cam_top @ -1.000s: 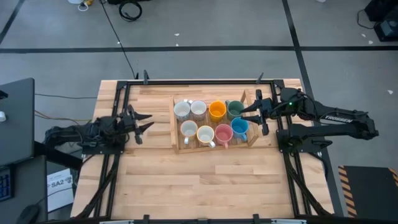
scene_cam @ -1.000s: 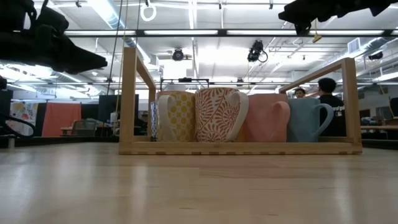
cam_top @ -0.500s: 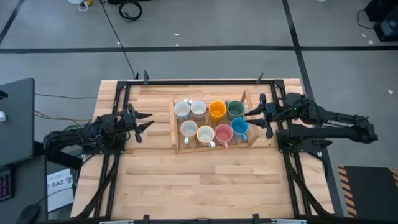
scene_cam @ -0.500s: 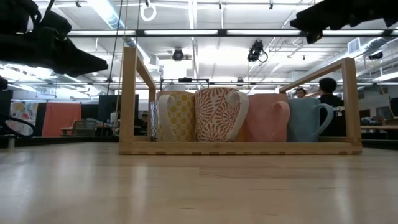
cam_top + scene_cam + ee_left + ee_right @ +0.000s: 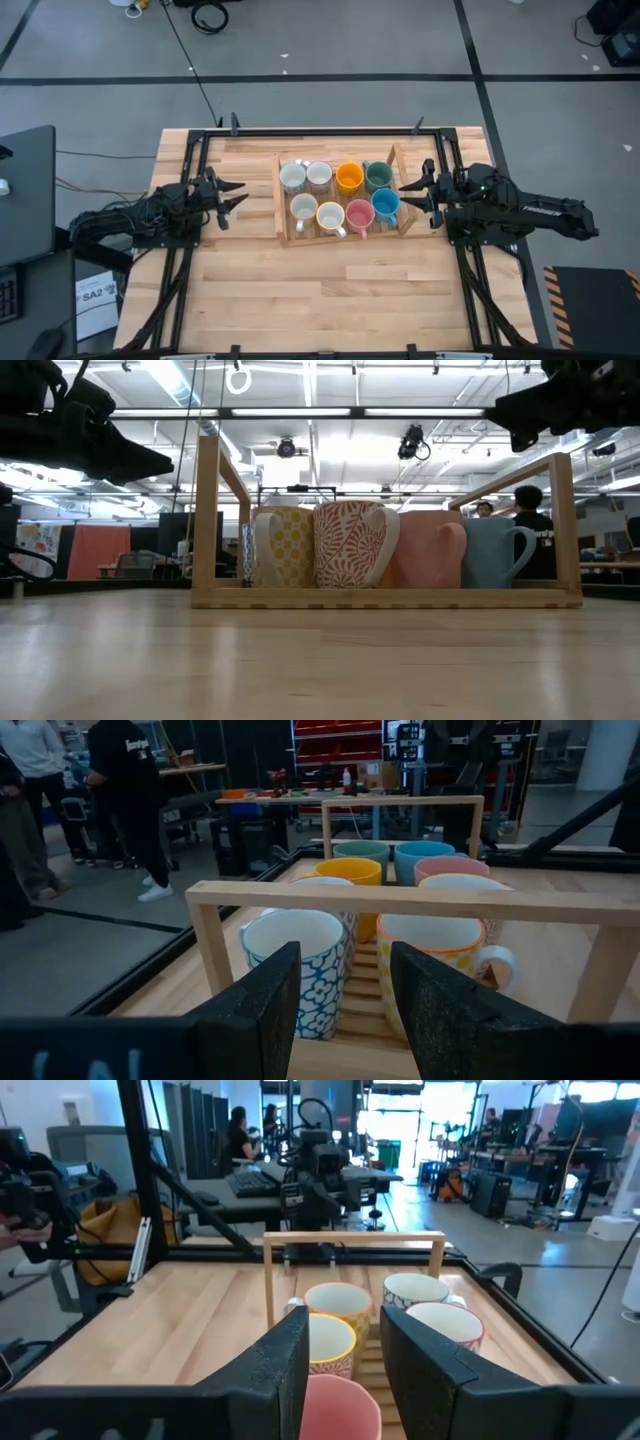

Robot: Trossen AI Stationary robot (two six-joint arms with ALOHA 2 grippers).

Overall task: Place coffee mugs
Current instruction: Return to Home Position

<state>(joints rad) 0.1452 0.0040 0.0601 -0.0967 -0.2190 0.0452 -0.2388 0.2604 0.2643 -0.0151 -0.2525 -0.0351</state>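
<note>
Grey floor (image 5: pixel 350 40) under strip lights (image 5: pixel 300 412), with desks (image 5: pixel 250 1180) behind.

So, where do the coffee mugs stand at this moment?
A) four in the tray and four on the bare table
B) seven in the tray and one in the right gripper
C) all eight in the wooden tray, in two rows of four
C: the high view shows two rows of four inside the wooden tray, from the whitish mug to the blue mug. The left gripper and right gripper are open and hold nothing.

Right pincer (image 5: pixel 406 193) farther back rightward.
</note>
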